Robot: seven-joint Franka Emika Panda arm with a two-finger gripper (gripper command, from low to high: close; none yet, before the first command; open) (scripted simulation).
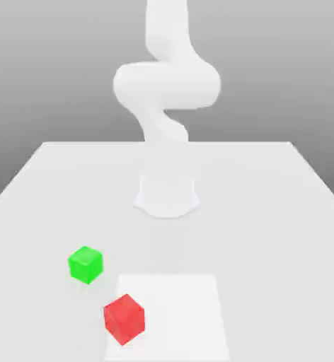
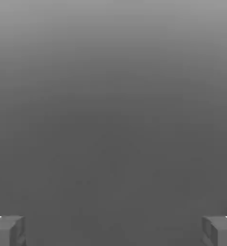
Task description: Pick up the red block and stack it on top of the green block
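Now red block [image 1: 124, 319] near green block [image 1: 85, 264] on table [image 1: 269, 212], claw [image 2: 113, 230] wide open, empty.

Arm [image 1: 167, 78] cut off by the upper edge of the exterior view, upper links out of frame. Claw [image 2: 113, 230] cropped at the hand view's lower edge, with just two wide-apart fingertips [image 2: 7, 229] poking in. Beyond the claw, blank grey, nothing distinguishable.

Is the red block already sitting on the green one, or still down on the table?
Still on the table. The red block rests on the white table, apart from the green block, which has nothing on top.
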